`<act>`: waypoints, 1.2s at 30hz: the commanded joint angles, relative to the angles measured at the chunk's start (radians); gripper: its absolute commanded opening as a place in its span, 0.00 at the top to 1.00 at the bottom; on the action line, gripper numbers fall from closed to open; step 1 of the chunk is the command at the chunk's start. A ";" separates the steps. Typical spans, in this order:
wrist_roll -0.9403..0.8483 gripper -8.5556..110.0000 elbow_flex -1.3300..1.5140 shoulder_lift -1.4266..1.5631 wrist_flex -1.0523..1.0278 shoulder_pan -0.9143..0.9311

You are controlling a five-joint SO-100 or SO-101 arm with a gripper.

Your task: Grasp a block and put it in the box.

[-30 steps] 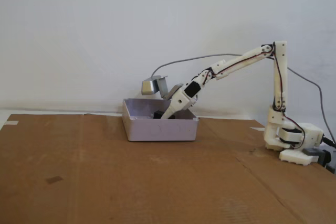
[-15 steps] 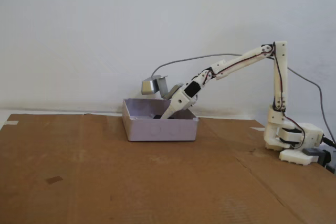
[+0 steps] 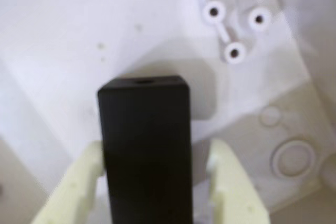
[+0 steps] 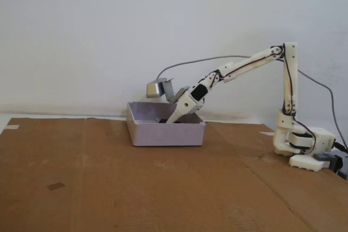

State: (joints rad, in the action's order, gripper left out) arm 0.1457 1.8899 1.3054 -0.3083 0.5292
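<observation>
A black rectangular block stands between my cream fingers in the wrist view, over the white floor of the box. My gripper is open: the left finger is against the block, while the right finger stands a small gap away from it. In the fixed view the gripper reaches down inside the pale grey box on the cardboard, and a dark bit of the block shows just above the box's front wall.
The box floor has moulded white bosses and raised rings to the right of the block. The arm's base stands on the right of the brown cardboard sheet. A white wall stands behind.
</observation>
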 commanded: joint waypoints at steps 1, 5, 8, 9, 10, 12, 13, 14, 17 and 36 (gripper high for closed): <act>-0.009 0.74 -0.117 0.147 0.041 -0.021; -0.009 0.74 -0.114 0.184 0.037 -0.040; -0.011 0.74 -0.115 0.221 0.037 -0.043; -0.011 0.74 -0.115 0.238 0.037 -0.048; -0.011 0.74 -0.115 0.256 0.037 -0.057; -0.011 0.74 -0.114 0.284 0.037 -0.063; -0.011 0.74 -0.114 0.296 0.037 -0.063; -0.011 0.74 -0.114 0.308 0.037 -0.064; -0.011 0.74 -0.114 0.334 0.037 -0.067; -0.011 0.74 -0.112 0.554 0.035 -0.229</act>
State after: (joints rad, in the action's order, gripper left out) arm 0.1457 1.8899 1.7058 -0.3083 0.3313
